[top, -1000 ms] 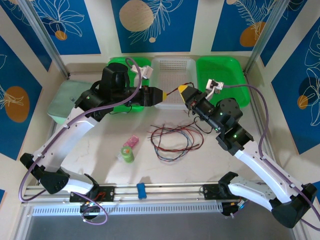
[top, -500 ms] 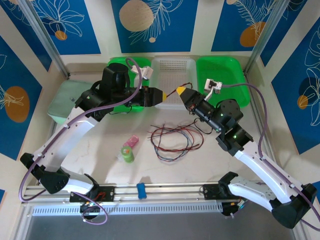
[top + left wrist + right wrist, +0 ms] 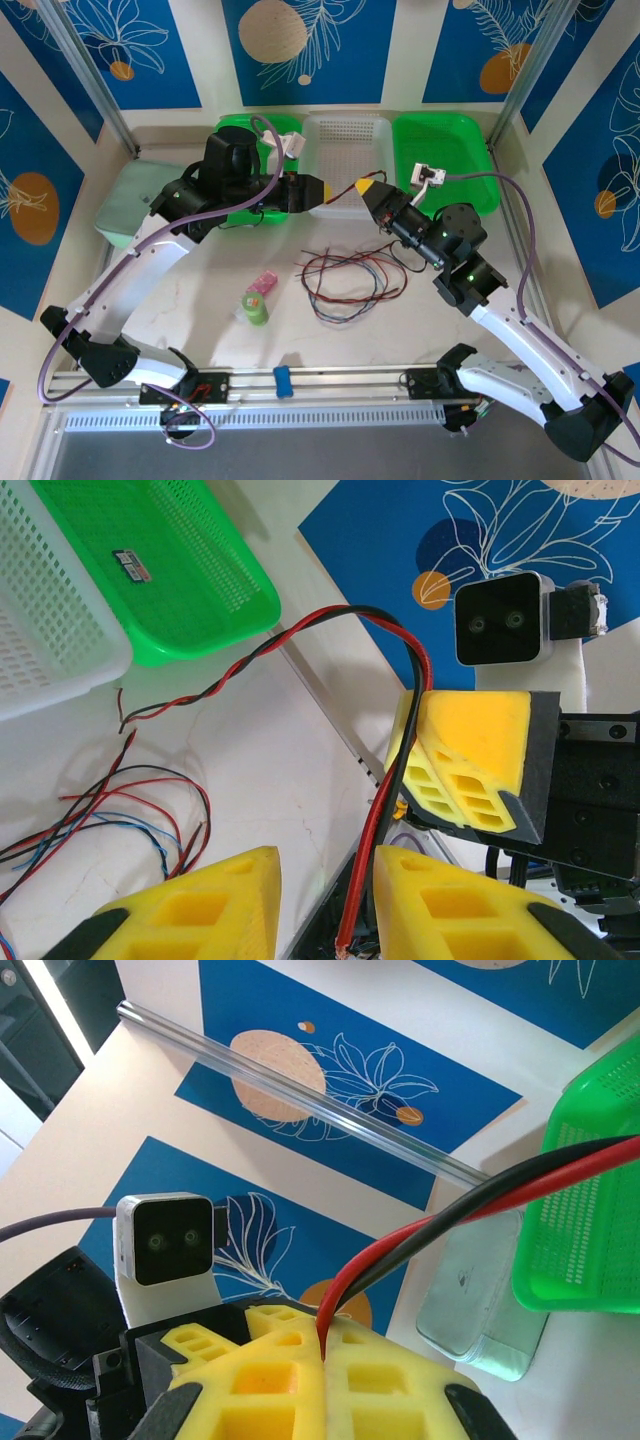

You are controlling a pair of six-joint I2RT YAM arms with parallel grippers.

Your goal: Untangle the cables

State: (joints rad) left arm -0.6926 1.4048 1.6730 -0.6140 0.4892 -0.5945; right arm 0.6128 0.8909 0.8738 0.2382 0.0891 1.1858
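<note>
Seen from above, two robot arms reach in from the near edge of a pale desk. Their tips meet nose to nose just in front of a white basket at the far side. A green basket sits to the right of the white one.

The right claw is pressed together, pinching a twisted red and black cable at its yellow tips. From that claw one stretch of the cable arches up and runs away down to the desk. A short cut end drops between the fingers of the left claw.

The left claw is spread partway. The cable end lies against the inner face of one finger, clear of the other.

The rest of the cables, red, black and blue-grey, lie in a loose tangle of loops on the desk, nearer than both claws and between the arms.
</note>
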